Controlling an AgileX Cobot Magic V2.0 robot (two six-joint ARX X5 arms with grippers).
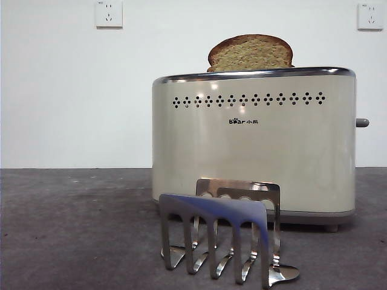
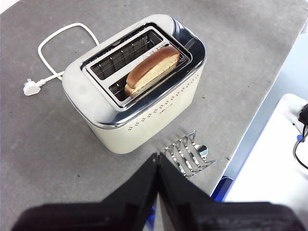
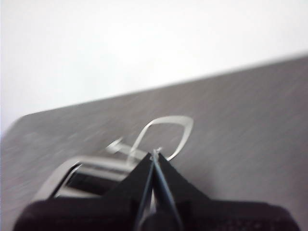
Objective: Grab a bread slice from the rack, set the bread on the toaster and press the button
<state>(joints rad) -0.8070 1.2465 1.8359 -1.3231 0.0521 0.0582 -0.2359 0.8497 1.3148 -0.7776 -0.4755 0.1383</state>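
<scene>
The slice of bread (image 1: pixel 250 53) stands upright in the toaster (image 1: pixel 254 157), its domed top poking above the chrome rim. From above, the slice of bread (image 2: pixel 153 70) fills the toaster (image 2: pixel 144 118) slot on the vent-hole side. The button (image 1: pixel 361 122) projects from the toaster's right end. The steel rack (image 1: pixel 221 238) stands bare in front of the toaster. My left gripper (image 2: pixel 158 161) is shut, high above the rack (image 2: pixel 188 153), holding nothing. In the blurred right wrist view my right gripper (image 3: pixel 154 155) is shut and empty, above a corner of the toaster (image 3: pixel 72 177).
A white power cable (image 2: pixel 60 36) with its plug (image 2: pixel 31 87) lies on the grey table behind the toaster; its loop (image 3: pixel 166 130) shows past the right jaws. Two wall sockets (image 1: pixel 109 13) sit on the back wall. The table edge (image 2: pixel 250 130) runs close to the rack.
</scene>
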